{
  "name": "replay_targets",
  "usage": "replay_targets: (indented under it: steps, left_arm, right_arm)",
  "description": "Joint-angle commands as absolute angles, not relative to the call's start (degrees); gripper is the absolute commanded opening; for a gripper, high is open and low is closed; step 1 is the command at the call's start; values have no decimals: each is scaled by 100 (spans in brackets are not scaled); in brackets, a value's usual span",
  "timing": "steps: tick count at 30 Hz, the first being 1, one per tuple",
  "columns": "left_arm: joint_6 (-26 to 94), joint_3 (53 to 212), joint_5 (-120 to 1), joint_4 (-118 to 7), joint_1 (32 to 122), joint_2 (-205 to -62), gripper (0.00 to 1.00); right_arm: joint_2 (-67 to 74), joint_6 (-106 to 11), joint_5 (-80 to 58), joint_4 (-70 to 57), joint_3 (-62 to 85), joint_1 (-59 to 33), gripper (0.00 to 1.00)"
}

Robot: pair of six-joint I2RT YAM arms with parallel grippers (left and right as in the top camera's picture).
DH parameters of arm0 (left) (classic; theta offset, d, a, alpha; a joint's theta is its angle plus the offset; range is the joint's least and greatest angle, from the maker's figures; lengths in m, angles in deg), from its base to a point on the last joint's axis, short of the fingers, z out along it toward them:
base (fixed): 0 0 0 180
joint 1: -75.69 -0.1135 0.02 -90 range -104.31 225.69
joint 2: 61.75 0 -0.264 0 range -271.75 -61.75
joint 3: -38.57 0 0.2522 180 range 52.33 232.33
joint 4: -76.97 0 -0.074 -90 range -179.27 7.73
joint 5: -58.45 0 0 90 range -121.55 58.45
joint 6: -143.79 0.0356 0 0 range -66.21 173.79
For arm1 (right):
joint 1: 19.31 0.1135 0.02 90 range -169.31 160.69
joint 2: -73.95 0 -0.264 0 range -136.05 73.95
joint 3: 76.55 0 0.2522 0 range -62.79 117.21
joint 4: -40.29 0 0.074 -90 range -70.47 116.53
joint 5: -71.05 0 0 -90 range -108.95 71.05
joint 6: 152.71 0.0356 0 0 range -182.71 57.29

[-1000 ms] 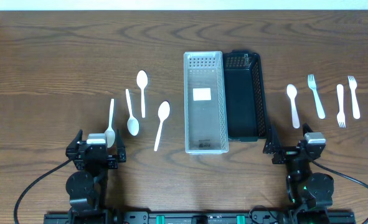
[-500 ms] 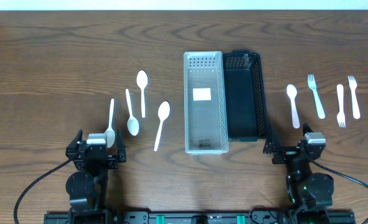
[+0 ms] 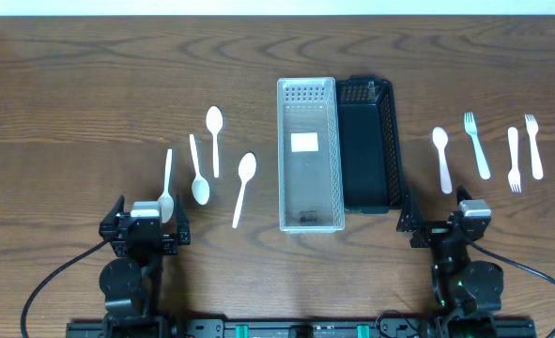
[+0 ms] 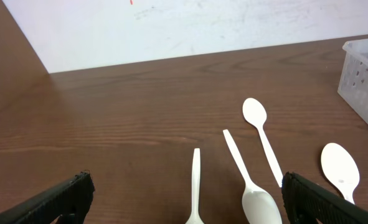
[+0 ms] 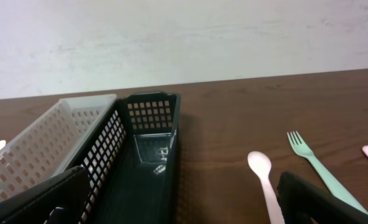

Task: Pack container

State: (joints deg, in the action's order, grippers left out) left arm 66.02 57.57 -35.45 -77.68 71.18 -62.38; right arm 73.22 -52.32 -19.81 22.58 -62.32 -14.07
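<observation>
Change: none visible over the past second; nothing on the desk (image 3: 70, 75) has shifted.
Left claw (image 3: 146, 218): jaws spread wide, empty, parked left of the clear container (image 3: 308, 188).
Right claw (image 3: 439, 223): likewise spread and empty, right of the clear container.
Cutlery: four white spoons (image 3: 243, 183) lie left of the clear container. Another spoon (image 3: 441, 155) and three forks (image 3: 475, 143) lie right of it, past the black basket (image 3: 364, 160).
Meaning: both containers look empty, so packing has apparently not begun.
</observation>
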Motion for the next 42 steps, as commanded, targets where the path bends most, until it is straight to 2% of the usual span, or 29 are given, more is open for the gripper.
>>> replay_targets:
  steps: [1, 7, 11, 15, 20, 26, 29, 33, 42]
  left_arm:
    - [6572, 5602, -3560, -7739, 7072, -6242, 98]
    - [6572, 5602, -3560, -7739, 7072, -6242, 98]
    - [6572, 5602, -3560, -7739, 7072, -6242, 98]
    - [6572, 5602, -3560, -7739, 7072, -6242, 98]
    - [6572, 5602, -3558, -7739, 7072, -6242, 98]
    - [6572, 5602, -3560, -7739, 7072, -6242, 98]
    - [6572, 5602, -3560, -7739, 7072, -6242, 98]
    - [6572, 5602, -3560, -7739, 7072, -6242, 98]
    - [6572, 5602, -3560, -7739, 7072, -6242, 98]
  right_arm:
    - [7361, -5291, -1916, 2383, -6247, -1366, 99]
    - [7359, -5387, -2014, 3003, -6103, -1379, 99]
    - [7182, -6040, -2180, 2520, -5353, -1530, 99]
    - [6424, -6261, -2394, 1373, -3924, -1794, 99]
    - [4647, -6110, -2578, -629, -1659, -2212, 99]
    - [1805, -7210, -1157, -3635, 1143, -2970, 99]
    - [763, -7413, -1199, -4255, 2054, -3149, 99]
    - [-304, -7415, -1407, -4373, 2718, -3178, 99]
    - [-1545, -7415, -1826, -3864, 2762, -3178, 99]
